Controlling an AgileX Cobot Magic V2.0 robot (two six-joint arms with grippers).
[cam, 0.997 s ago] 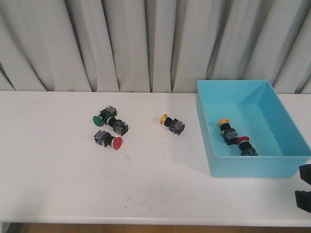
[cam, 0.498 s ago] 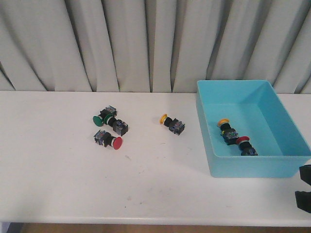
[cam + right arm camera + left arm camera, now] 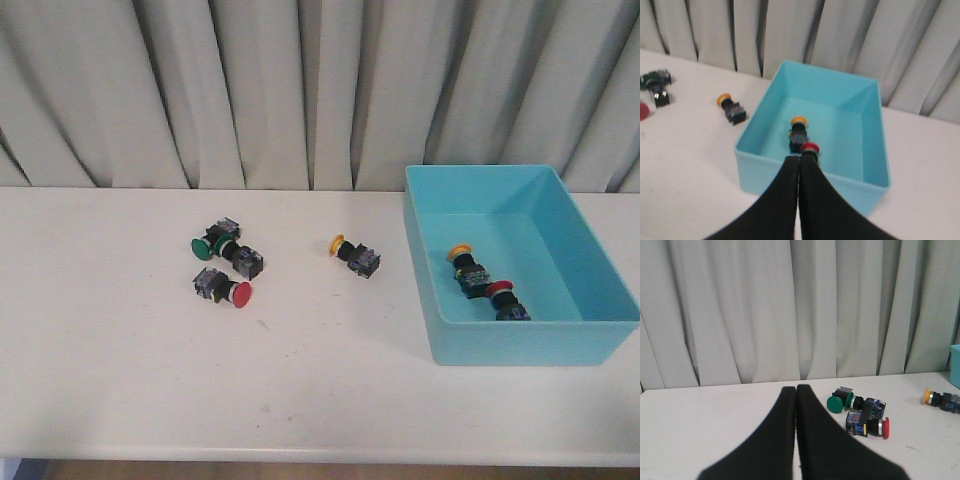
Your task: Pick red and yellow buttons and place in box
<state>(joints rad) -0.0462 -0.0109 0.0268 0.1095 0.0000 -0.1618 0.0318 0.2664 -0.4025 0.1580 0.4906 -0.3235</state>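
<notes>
A red button (image 3: 228, 290) and a yellow button (image 3: 353, 254) lie on the white table, left of the turquoise box (image 3: 430, 290). A yellow button (image 3: 465, 264) and a red button (image 3: 503, 298) lie inside the box. Neither gripper shows in the front view. My left gripper (image 3: 796, 388) is shut and empty, with the red button (image 3: 870, 425) well beyond its tips and the yellow button (image 3: 937, 397) farther off. My right gripper (image 3: 800, 159) is shut and empty, held up in front of the box, with the box's red button (image 3: 810, 148) and yellow button (image 3: 798, 125) past its tips.
Two green-capped switches (image 3: 222, 246) lie just behind the red button on the table; they also show in the left wrist view (image 3: 845, 401). A grey curtain (image 3: 300, 90) hangs behind the table's far edge.
My right arm, seen at the front view's lower right edge before, has drawn back out of that view. The buttons and the box have not moved.
</notes>
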